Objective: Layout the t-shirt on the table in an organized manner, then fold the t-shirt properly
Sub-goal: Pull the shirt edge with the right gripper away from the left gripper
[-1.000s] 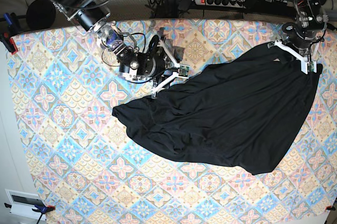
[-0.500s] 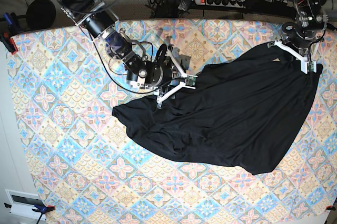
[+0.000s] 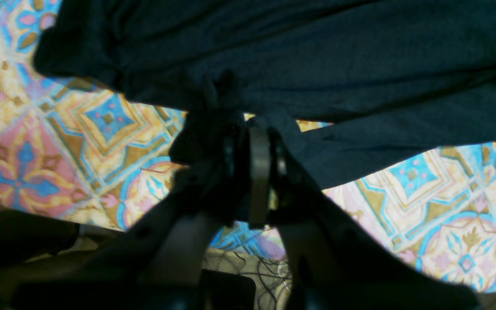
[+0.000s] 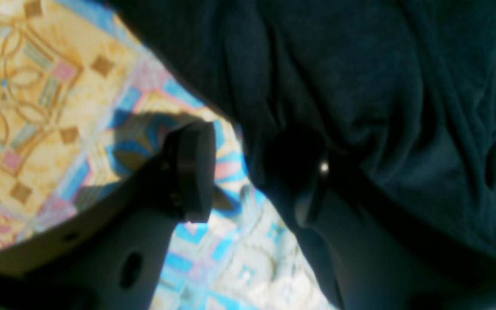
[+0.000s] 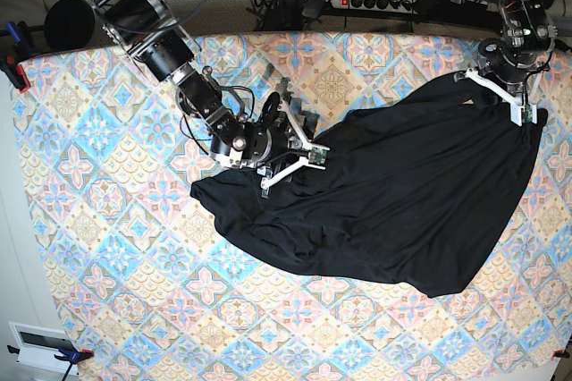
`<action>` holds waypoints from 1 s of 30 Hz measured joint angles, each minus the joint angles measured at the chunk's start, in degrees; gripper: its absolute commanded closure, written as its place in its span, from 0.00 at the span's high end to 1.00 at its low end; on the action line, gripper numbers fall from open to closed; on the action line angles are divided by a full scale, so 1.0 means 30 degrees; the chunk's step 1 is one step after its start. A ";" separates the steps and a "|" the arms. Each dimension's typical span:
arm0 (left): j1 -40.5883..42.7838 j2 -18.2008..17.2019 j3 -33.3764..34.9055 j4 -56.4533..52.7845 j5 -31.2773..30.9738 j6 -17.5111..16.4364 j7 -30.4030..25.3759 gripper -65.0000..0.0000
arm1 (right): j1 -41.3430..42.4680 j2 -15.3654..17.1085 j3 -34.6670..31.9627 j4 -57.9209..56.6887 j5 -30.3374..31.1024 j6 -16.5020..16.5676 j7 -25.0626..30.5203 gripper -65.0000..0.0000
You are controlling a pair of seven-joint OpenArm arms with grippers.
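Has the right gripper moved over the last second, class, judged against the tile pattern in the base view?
Yes. The right gripper has travelled down the table, away from the far edge, onto the t-shirt's upper edge, jaws open.

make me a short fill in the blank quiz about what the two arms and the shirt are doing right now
1. The left gripper is ____ on the t-shirt.
2. The right gripper's fingers stand ____ at the shirt's edge.
3. The shirt's color is ____.
4. The shirt lies ____, not folded, on the table.

Missing words: shut; open; black; spread out
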 measured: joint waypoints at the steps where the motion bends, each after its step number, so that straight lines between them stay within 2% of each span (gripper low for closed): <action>1: 0.0000 0.0000 0.0000 -0.0219 0.0015 0.0007 0.0000 0.00 | 0.0007 -0.0007 0.0051 -0.0321 0.0036 0.0000 0.0452 0.41; 3: 0.0000 -0.0007 0.0000 -0.0517 0.0015 0.0015 -0.0007 0.00 | 0.0073 0.0000 0.0080 -0.0823 0.0204 0.0000 0.1115 0.36; 10: -0.0051 0.0000 0.0000 -0.0590 0.0007 0.0000 0.0000 0.00 | 0.0095 -0.0153 0.0124 -0.1158 0.0044 -0.0175 0.1494 0.00; 14: -0.0051 0.0007 0.0000 -0.0590 -0.0015 0.0007 -0.0007 0.00 | -0.0510 0.0073 0.1384 0.0546 -0.0255 0.0189 0.0117 0.00; 17: -0.0044 0.0015 0.0022 -0.0590 -0.0160 0.0000 -0.0058 0.00 | -0.0678 0.1479 0.2426 0.2630 -0.0044 0.0219 -0.0109 0.00; 20: -0.0051 0.0000 0.0015 -0.0590 -0.0051 0.0007 -0.0080 0.00 | -0.1421 0.2871 0.3490 0.4881 -0.0670 -0.0357 -0.0933 0.00; 22: -0.0044 0.0015 0.0022 -0.0590 -0.0058 0.0007 -0.0066 0.00 | -0.2696 0.3723 0.4124 0.6156 -0.0481 -0.0015 -0.1370 0.00; 26: -0.0044 0.0000 0.0022 -0.0583 -0.0058 0.0007 -0.0066 0.00 | -0.4881 0.4626 0.5493 0.8546 -0.0102 0.0255 -0.1443 0.00; 30: -0.0073 0.0000 0.0022 -0.0590 -0.0066 0.0000 -0.0066 0.00 | -0.6382 0.5333 0.7074 1.0360 -0.0474 0.0000 -0.1472 0.00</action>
